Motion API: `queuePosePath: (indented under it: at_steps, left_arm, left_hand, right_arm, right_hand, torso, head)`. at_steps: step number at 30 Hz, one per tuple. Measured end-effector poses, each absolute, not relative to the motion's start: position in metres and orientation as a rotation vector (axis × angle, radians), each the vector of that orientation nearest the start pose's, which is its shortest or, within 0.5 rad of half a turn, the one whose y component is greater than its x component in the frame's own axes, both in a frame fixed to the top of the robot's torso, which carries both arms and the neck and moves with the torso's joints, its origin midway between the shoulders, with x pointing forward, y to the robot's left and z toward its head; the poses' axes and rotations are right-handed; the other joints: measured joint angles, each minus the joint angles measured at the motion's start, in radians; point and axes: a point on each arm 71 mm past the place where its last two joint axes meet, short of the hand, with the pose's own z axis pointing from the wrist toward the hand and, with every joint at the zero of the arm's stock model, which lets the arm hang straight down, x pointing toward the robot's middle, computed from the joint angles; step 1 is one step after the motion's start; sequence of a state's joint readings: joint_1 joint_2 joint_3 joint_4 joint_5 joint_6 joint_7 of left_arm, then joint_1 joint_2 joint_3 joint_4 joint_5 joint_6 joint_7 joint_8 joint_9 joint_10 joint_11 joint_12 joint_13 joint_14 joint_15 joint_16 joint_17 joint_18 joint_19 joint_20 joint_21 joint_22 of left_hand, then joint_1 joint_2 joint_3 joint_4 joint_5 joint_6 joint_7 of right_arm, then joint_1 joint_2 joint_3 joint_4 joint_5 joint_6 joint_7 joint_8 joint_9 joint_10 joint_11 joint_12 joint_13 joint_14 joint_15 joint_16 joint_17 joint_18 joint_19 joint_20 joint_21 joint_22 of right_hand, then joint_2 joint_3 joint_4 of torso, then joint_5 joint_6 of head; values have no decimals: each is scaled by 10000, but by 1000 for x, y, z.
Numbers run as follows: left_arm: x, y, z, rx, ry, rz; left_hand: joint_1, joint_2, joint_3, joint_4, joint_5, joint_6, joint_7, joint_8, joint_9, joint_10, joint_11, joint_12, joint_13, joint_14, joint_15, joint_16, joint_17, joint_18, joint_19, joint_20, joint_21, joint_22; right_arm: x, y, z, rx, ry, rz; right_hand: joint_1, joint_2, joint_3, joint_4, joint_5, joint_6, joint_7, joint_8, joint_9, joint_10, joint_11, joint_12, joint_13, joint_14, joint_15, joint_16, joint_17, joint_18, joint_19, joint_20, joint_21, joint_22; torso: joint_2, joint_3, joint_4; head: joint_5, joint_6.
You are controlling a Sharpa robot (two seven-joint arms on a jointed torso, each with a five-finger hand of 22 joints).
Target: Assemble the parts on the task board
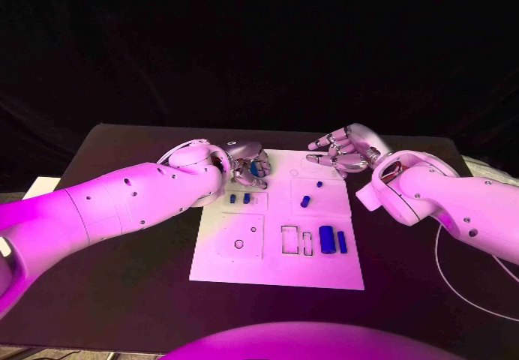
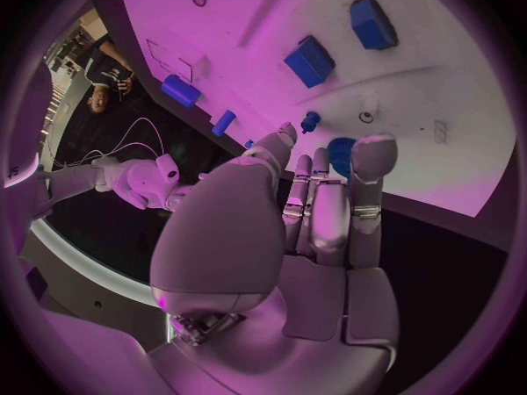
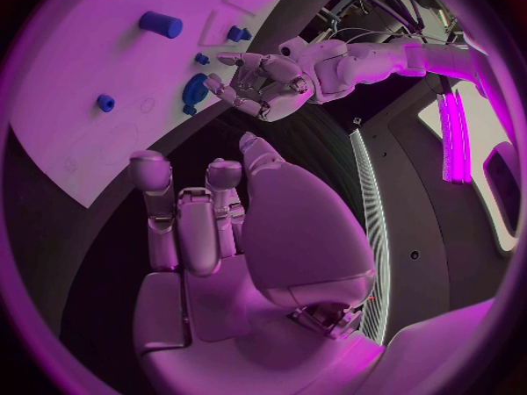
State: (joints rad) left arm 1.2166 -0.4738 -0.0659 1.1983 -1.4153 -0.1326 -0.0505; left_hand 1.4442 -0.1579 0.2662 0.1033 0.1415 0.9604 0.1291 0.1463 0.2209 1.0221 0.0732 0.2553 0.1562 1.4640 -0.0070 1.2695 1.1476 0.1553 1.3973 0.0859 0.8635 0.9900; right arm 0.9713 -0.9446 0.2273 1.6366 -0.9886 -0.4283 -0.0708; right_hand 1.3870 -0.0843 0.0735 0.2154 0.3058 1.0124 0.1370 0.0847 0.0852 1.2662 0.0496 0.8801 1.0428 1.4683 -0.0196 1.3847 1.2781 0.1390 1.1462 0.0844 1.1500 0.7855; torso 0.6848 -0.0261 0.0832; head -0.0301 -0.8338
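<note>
The left hand sits over the far left corner of the task board, its fingers curled around a round blue part; in the left wrist view the same blue part shows between the fingertips, a little above the board's surface, so the hand appears to hold it. The right hand hovers at the far right corner of the board with fingers apart and nothing in them; the right wrist view shows its palm bare and its fingers extended above the dark table.

On the white board, two small blue parts stand side by side just near of the left hand. A small blue peg lies near the board's middle, and a tiny blue piece sits farther back. Toward the near right, a thick blue cylinder and a thin blue bar lie side by side, beside two rectangular cut-outs. A square recess with a small hole lies on the near left.
</note>
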Motion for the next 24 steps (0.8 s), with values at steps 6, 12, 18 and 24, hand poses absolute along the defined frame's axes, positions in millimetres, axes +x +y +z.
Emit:
queuePosePath:
  at_steps: [6,12,18,24]
  left_arm:
    - [528,90,-215,3094,18425,-6867]
    - [528,84,-219,3167,18586,-6651]
    - [529,81,-223,3190,18710,-6531]
    - [529,80,-224,3213,18740,-6482]
  left_hand:
    - [-34,42,98,9,0,252,-11,-5,-91,305,-11,-29,-124,33,-33,78,-35,-156,206,-27,577,470]
    - [121,197,446,-82,0,545,-62,-46,-204,736,-93,-155,-282,-4,-71,78,-242,-307,412,-54,1329,1102]
    - [122,197,644,-115,0,691,-65,-90,-279,900,-104,-269,-378,33,-108,78,-328,-307,447,-89,1562,1315]
    - [122,197,764,-151,0,775,-80,-138,-341,1056,-160,-385,-453,33,-108,78,-402,-306,484,-125,1656,1452]
  right_arm:
    - [464,-234,-183,4990,16145,9328]
    - [464,-233,-183,4985,16148,9343]
    - [464,-232,-183,4978,16155,9363]
    - [464,-232,-183,4974,16164,9373]
  right_hand:
    - [0,0,0,0,61,0,0,0,-1,0,0,0,-11,0,0,0,0,0,0,0,1,-14]
    - [0,0,0,0,100,0,0,0,8,0,0,0,-30,0,0,0,0,-1,0,0,-37,-15]
    - [0,0,0,0,100,0,0,0,7,1,0,0,-30,0,0,0,1,0,0,0,-37,-14]
    - [1,0,0,0,142,0,0,0,6,1,1,0,-30,0,0,0,1,0,0,0,-37,-14]
  torso:
    - [-7,2,0]
    - [-8,6,2]
    - [-8,7,6]
    - [-8,12,10]
  head:
    - [-15,-8]
    - [-33,-8]
    - [-52,-20]
    - [-63,-50]
